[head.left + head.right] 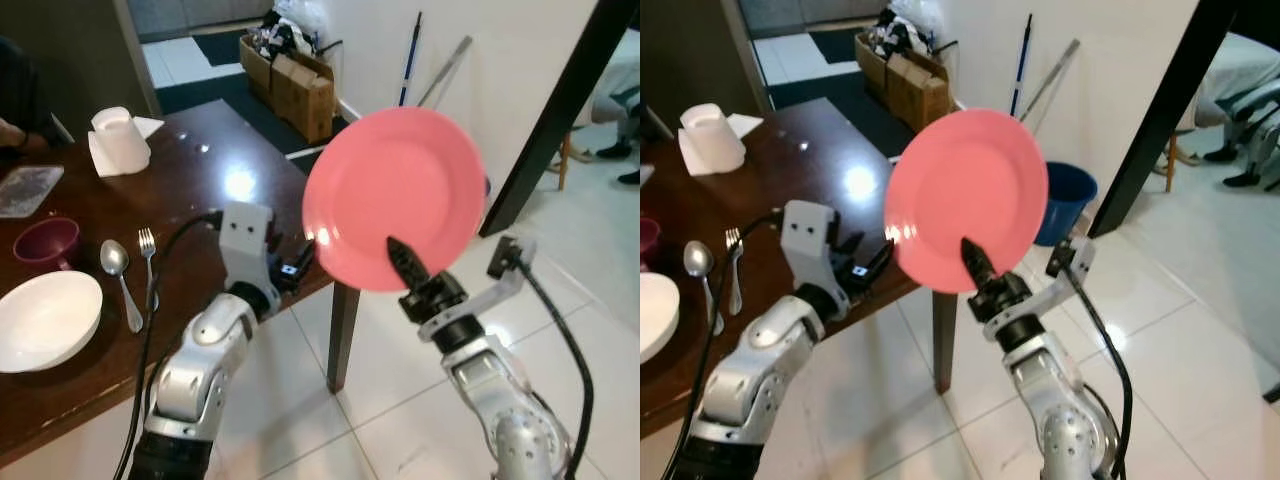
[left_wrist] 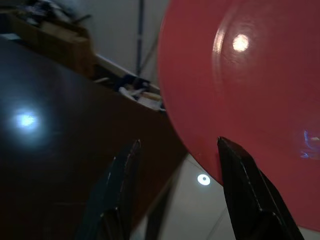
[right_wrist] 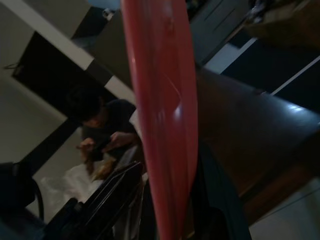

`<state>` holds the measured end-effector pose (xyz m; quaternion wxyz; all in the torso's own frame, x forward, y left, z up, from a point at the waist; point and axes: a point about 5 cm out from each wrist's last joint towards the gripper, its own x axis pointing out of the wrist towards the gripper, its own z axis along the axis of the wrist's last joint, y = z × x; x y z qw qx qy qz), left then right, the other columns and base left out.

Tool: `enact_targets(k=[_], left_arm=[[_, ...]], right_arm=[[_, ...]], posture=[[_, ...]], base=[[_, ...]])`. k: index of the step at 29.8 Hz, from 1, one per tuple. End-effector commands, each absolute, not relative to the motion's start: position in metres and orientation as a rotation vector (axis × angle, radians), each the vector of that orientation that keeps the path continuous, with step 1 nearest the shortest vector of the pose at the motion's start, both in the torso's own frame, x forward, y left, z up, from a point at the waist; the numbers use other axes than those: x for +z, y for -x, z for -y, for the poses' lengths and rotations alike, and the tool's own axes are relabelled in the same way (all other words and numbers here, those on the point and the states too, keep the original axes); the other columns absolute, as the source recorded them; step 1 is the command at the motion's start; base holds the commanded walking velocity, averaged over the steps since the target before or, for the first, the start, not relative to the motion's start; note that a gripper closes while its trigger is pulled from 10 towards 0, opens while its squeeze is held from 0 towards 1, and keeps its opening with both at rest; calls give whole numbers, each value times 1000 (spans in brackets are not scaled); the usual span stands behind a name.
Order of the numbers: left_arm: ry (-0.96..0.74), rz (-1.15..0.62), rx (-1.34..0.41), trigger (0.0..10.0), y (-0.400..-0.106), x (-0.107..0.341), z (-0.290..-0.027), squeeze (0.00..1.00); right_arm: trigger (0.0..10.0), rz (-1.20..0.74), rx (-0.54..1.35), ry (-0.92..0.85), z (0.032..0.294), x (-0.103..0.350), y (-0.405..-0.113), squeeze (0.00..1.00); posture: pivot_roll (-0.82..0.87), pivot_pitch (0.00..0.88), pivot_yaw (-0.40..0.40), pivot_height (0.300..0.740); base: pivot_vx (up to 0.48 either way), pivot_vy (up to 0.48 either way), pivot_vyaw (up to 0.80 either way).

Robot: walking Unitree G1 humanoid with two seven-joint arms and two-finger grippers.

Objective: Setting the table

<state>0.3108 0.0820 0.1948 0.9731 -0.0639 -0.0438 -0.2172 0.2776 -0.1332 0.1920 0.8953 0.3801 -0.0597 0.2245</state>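
right pincer (image 1: 405, 262) pinching pink plate (image 1: 395, 195) rim, far finger hidden | left pincer (image 2: 175, 160) spread beside it

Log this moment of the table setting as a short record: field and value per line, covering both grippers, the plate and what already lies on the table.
held item: pink plate, raised off the table's corner, tilted up on edge
right gripper: shut on the plate's lower rim
left gripper: open, beside the plate, over the table edge
table: dark wood
already laid: white bowl, spoon, fork, maroon cup
further back: white roll of tissue paper
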Motion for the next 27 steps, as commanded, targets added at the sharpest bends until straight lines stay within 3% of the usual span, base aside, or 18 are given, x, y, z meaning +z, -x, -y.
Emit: enact_targets(k=[1,7,18,27], left_arm=[[110,87,-433,10000,-310,193,-83,0],[106,89,-432,10000,-310,194,-83,0],[102,92,-432,10000,-311,193,-82,0],[80,102,-433,10000,-311,194,-81,0]], right_arm=[[10000,130,472,-799,132,193,-276,0],[10000,132,467,-794,133,193,-276,0],[10000,141,470,-793,133,193,-275,0],[10000,140,475,-803,133,193,-275,0]], posture=[[-114,0,73,740],[-113,0,74,740],[-115,0,76,740],[-115,0,77,740]], base=[[0,0,0],[0,0,0],[0,0,664],[0,0,0]])
